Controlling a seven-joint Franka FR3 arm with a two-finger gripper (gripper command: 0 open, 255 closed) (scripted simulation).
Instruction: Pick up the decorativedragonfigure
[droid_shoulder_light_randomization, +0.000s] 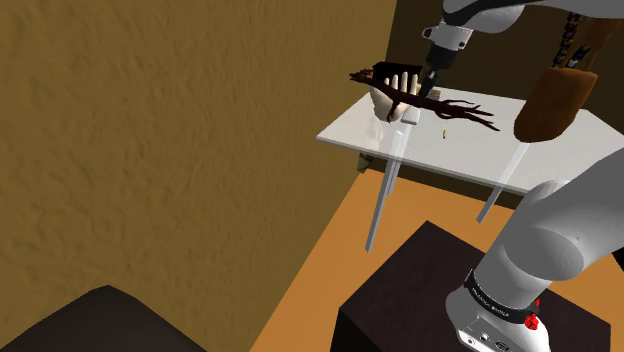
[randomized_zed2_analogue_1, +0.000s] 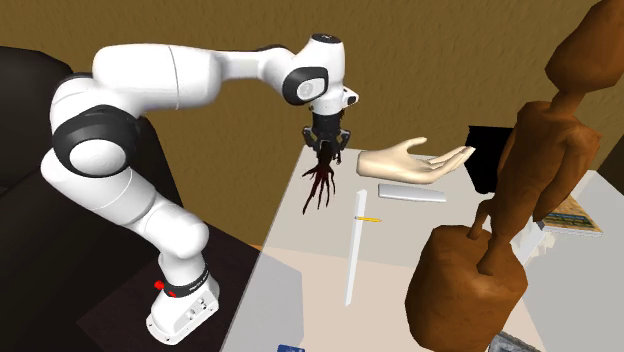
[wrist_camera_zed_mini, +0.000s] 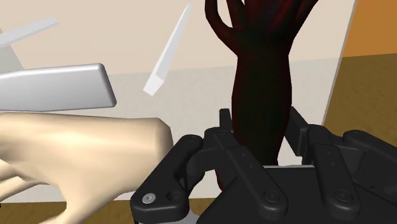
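Dark red branching dragon figure (randomized_zed2_analogue_1: 320, 185): clasped by its thick trunk between the jaws of the black gripper (randomized_zed2_analogue_1: 325, 152), hanging over the white table (randomized_zed2_analogue_1: 300, 280), apparently clear of it. Trunk likely chosen as the sturdiest hold.

Deep red dragon figure, black claw, white desk, ochre wall.
The dragon figure (wrist_camera_zed_mini: 261, 95) is a very dark maroon, nearly black in its folds, with faint red streaks along its tendrils. The claw (randomized_zed2_analogue_1: 325, 150) is plain black; the arm (randomized_zed2_analogue_1: 180, 75) is glossy white with dark grey joints and a red dot (randomized_zed2_analogue_1: 157, 285) at its base. The desk (droid_shoulder_light_randomization: 470, 150) is white with pale grey legs. The hand sculpture (randomized_zed2_analogue_1: 410, 160) is cream, shading to tan. The tall figure (randomized_zed2_analogue_1: 465, 290) is warm, unpatterned brown. A tiny stick (randomized_zed2_analogue_1: 368, 218) is yellow. The wall (droid_shoulder_light_randomization: 150, 150) is mottled mustard-ochre, the floor (droid_shoulder_light_randomization: 420, 205) is orange-brown, and the stand (droid_shoulder_light_randomization: 420, 290) is blackish brown.
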